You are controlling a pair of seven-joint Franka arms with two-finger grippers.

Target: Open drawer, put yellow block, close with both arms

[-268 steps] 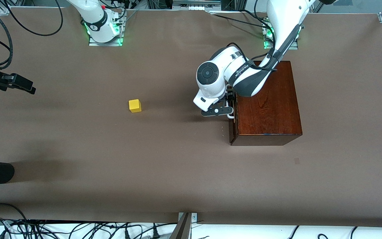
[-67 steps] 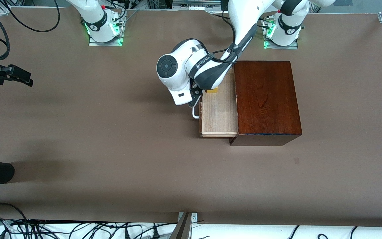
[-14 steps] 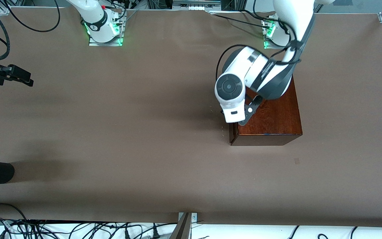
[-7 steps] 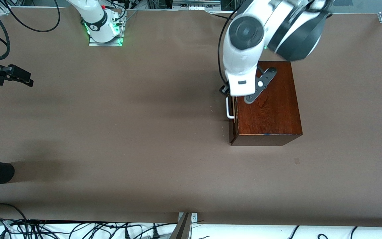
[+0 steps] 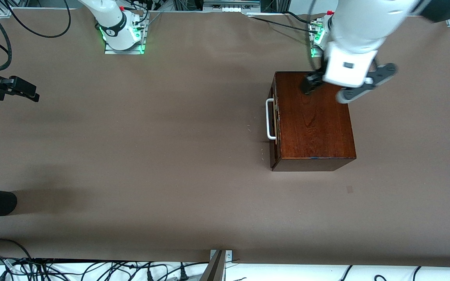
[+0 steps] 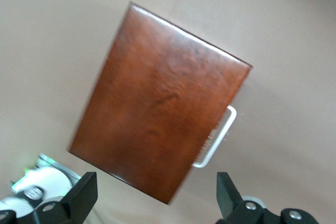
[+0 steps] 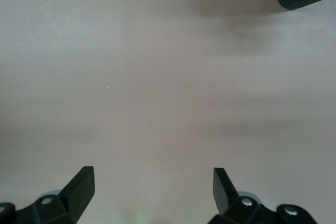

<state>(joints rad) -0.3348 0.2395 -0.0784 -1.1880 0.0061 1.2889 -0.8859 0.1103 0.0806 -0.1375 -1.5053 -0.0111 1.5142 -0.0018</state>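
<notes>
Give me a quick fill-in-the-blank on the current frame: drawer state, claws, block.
1. The drawer in the wooden box is fully ____.
2. The left claw hangs over the box's top with its fingers ____.
3. The white handle faces the ____ arm's end of the table.
4. The right claw is open over bare ____.

Missing words: closed; open; right; table

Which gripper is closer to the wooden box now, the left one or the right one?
Left. The left gripper hangs open above the wooden box, over its end toward the robot bases. The right gripper waits open over bare table at the right arm's end.
</notes>
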